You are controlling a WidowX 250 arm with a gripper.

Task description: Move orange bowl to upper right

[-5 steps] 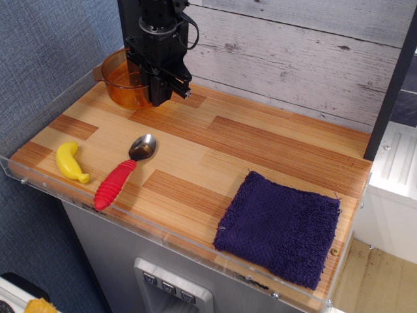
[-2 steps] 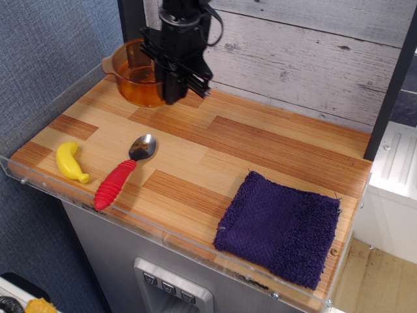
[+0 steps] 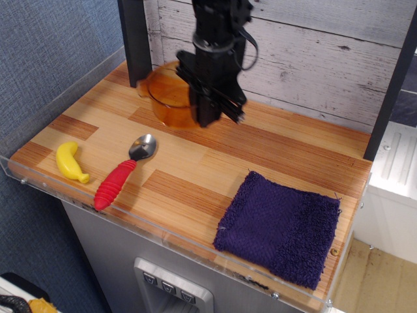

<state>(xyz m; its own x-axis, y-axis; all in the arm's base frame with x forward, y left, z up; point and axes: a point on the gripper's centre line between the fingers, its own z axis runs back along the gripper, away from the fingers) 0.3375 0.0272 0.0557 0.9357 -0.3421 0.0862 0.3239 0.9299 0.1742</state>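
Note:
The orange bowl (image 3: 168,96) is a translucent amber pot with small side handles, at the back of the wooden table, left of centre. My black gripper (image 3: 208,116) comes down from above and is shut on the bowl's right rim. The arm hides the bowl's right side. The bowl looks slightly blurred from motion, and I cannot tell whether it touches the table.
A spoon (image 3: 124,171) with a red handle and a yellow banana toy (image 3: 70,162) lie at the front left. A purple towel (image 3: 281,225) lies at the front right. A black post (image 3: 137,39) stands at the back left. Clear acrylic walls edge the table (image 3: 260,150).
The gripper and the orange bowl have moved together to the right along the back of the table, away from the back-left corner.

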